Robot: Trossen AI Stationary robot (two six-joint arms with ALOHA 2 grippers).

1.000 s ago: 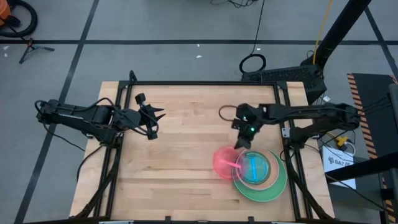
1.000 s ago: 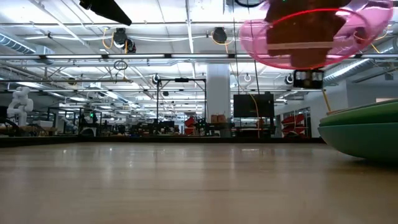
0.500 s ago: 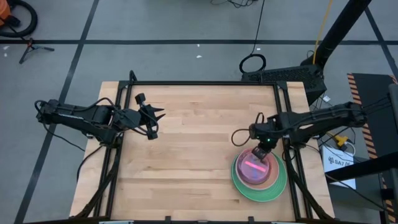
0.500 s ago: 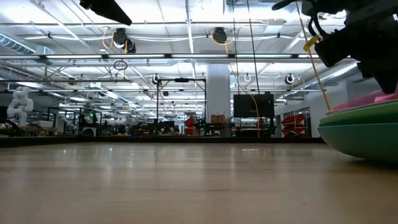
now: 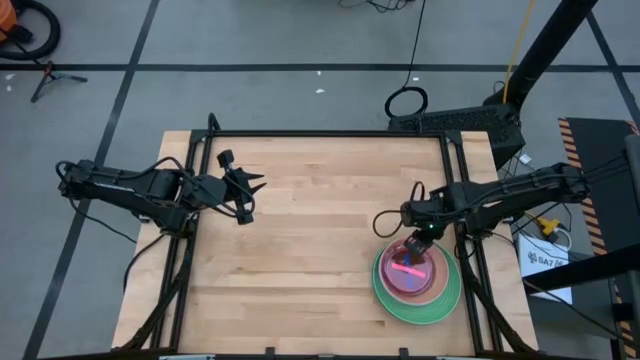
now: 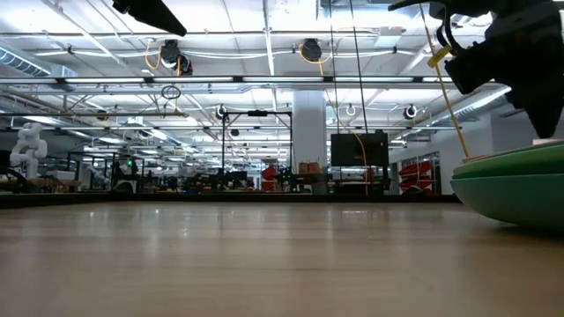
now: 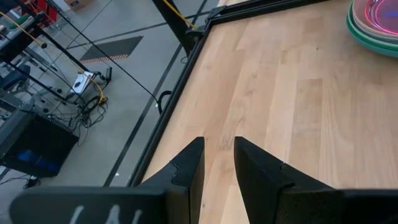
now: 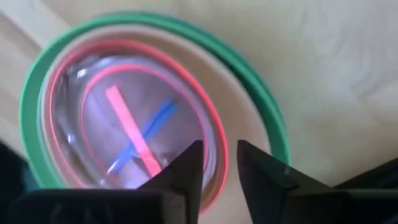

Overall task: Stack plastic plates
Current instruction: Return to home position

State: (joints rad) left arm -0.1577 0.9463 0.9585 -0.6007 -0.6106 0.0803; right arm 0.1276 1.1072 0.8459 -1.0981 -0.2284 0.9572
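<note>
The right claw (image 5: 416,243) hovers just above the plates (image 5: 447,292), narrowly spread and pinching nothing. The stack, pink on top, sits by the tabletop's (image 5: 300,250) right edge. The left claw (image 5: 250,187) waits at the left, slightly spread.

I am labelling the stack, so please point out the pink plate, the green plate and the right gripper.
pink plate (image 8: 134,121): right wrist view, its centre.
green plate (image 5: 415,314): high view, its outer rim.
right gripper (image 8: 219,149): right wrist view, midway between fingertips.

A robotics lab hall: overhead steel trusses (image 6: 220,82), white humanoid robot (image 6: 26,145), taped floor (image 5: 300,68).
</note>
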